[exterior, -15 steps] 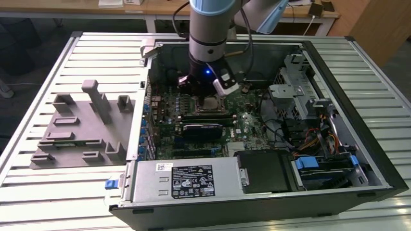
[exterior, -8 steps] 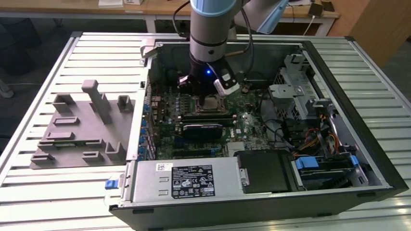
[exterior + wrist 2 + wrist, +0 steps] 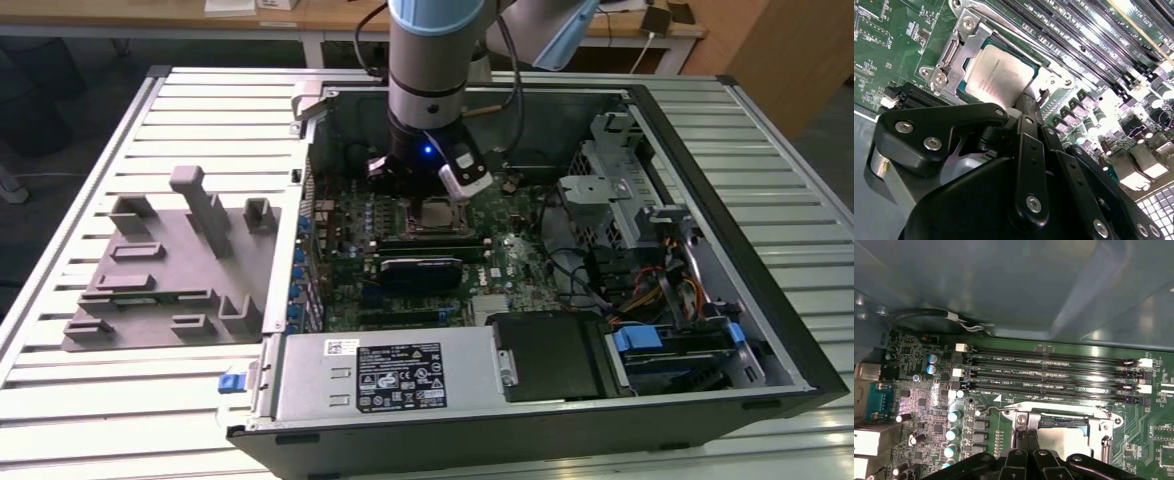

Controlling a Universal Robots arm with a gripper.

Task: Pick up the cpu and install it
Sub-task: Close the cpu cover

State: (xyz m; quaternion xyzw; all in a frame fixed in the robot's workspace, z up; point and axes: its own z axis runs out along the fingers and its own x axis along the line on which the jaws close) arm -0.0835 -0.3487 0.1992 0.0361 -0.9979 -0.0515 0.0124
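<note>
Black robot hand (image 3: 1026, 106), shut and empty, is hovering beside silvery square cpu (image 3: 998, 75) in steel-framed socket (image 3: 961, 45); level seating matters.

A ribbed metal counter (image 3: 94, 420) filled the foreground. Behind it stood a pale wooden desk (image 3: 147, 22) over dark floor (image 3: 134, 58), with a wooden panel (image 3: 787, 50) at the exterior view's right.

So my arm (image 3: 430, 45) comes straight down from above, wrist (image 3: 424, 120) vertical, little blue light (image 3: 427, 151) glowing on it. My gripper (image 3: 433, 203) points straight down, black bolted links (image 3: 1030, 165) fanning out behind the tip.
</note>
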